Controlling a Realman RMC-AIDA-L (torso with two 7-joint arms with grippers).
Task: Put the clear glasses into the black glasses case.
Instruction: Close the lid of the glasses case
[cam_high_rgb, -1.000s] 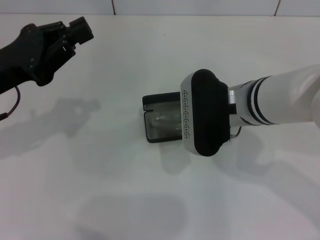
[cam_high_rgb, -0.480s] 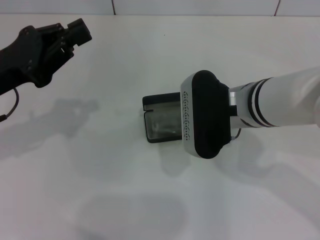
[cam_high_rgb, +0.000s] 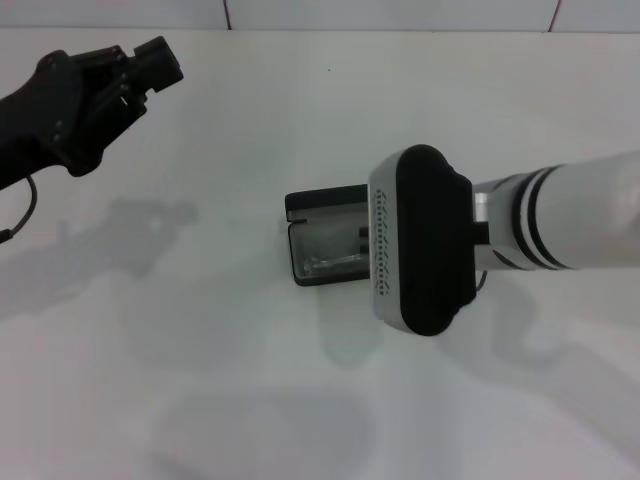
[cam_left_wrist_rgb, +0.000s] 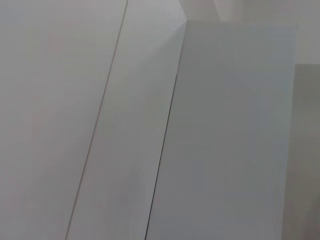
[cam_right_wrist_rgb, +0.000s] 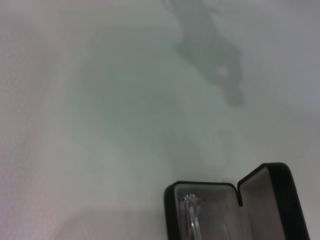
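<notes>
Clear glasses (cam_right_wrist_rgb: 191, 215) inside open black glasses case (cam_right_wrist_rgb: 272, 200) | right gripper's jaws mostly hidden

Black left arm (cam_high_rgb: 60, 105), white right arm (cam_high_rgb: 570, 225)

The plain white, smooth-surfaced table (cam_high_rgb: 250, 400) fills nearly the whole head view. Soft grey shadows lie on it at the left, centre and near edge. Along its far edge stands a white tiled wall (cam_high_rgb: 400, 12) with thin dark joints. The left wrist view shows flat white wall panels (cam_left_wrist_rgb: 230, 150) separated by narrow dark seams.
</notes>
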